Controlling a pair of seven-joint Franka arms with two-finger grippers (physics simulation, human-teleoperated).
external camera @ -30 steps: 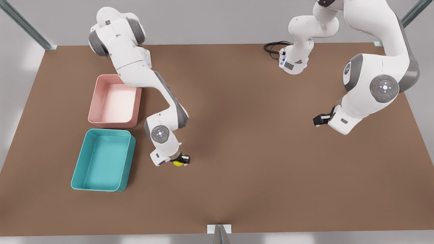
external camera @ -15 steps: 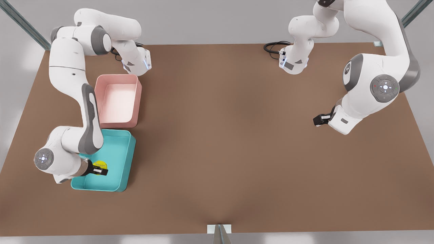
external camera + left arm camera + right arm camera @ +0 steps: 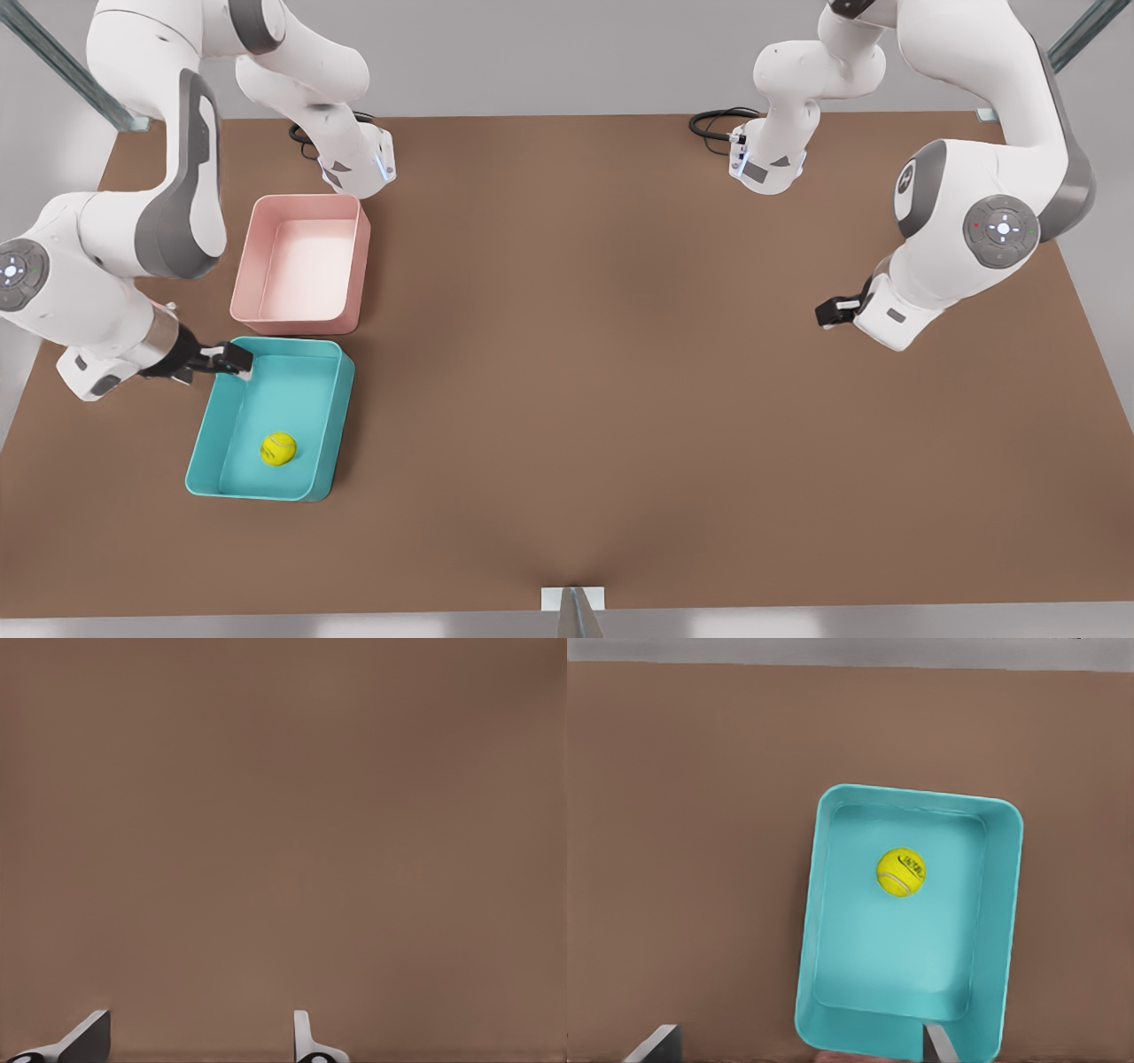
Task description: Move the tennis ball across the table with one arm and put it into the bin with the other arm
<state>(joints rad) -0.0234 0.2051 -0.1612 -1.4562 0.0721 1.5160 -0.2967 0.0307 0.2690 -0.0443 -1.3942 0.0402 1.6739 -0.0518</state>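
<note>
The tennis ball [image 3: 278, 448] lies on the floor of the bin [image 3: 205, 425], in the half of the tray nearer the camera and touching none of its walls; in the right wrist view the ball [image 3: 901, 872] shows its white seam and a dark printed mark, loose inside the teal bin [image 3: 815, 930]. The bin sits on the table [image 3: 620, 372] at the front view's left, with a pink tray [image 3: 251, 257] just beyond it on the far side, the two close together but not overlapping. The right gripper [image 3: 232, 359] hangs over the bin's far left corner, raised above the rim, its fingers spread apart and holding nothing — one fingertip is over the bin's end wall and the other over bare table beside the bin in its own wrist view, with the ball well clear of them. The left gripper [image 3: 828, 312] is on the other side of the table, at the front view's right, well apart from both trays; it waits over bare tabletop, and its wrist view shows its fingertips [image 3: 306, 1041] parted with only brown surface between them — empty as well. A coil of black cable [image 3: 713, 122] lies by the far edge of the table near that arm's base.
</note>
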